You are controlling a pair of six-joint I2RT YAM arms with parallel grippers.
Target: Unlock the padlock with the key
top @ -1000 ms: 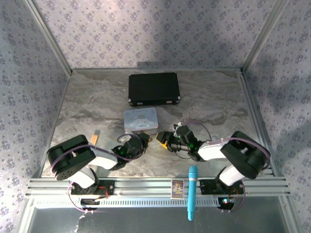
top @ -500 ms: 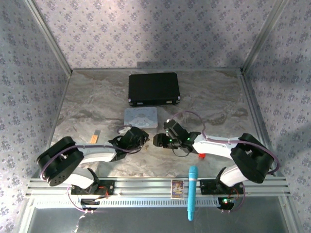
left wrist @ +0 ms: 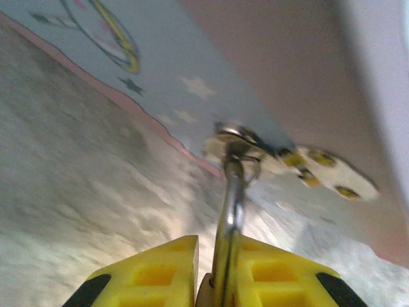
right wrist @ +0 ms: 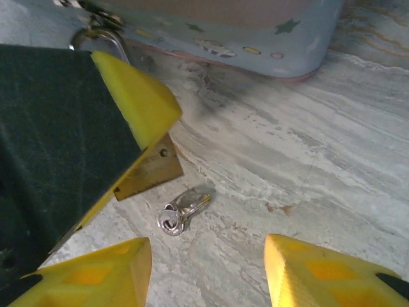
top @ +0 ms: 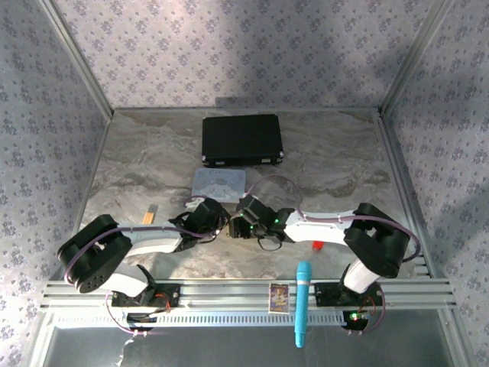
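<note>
The brass padlock (right wrist: 148, 169) is pinched in my left gripper (left wrist: 217, 242), which is shut on it. Its silvery shackle (left wrist: 231, 203) runs up through the hasp of the pastel tin (left wrist: 192, 70). The key (right wrist: 182, 211), small and silvery, lies flat on the marble just beside the padlock. My right gripper (right wrist: 208, 246) hovers open over it, one yellow finger on each side, touching nothing. In the top view the left gripper (top: 216, 222) and right gripper (top: 238, 227) meet just in front of the tin (top: 220, 182).
A black case (top: 242, 140) lies behind the tin. An orange stick (top: 150, 215) sits at the left and a small red block (top: 317, 245) under the right forearm. A blue pen-like tube (top: 303, 302) and a card (top: 280, 298) rest on the front rail.
My right gripper has moved slightly left and sits against the left gripper. The left gripper has crept slightly left and down, still holding the padlock.
</note>
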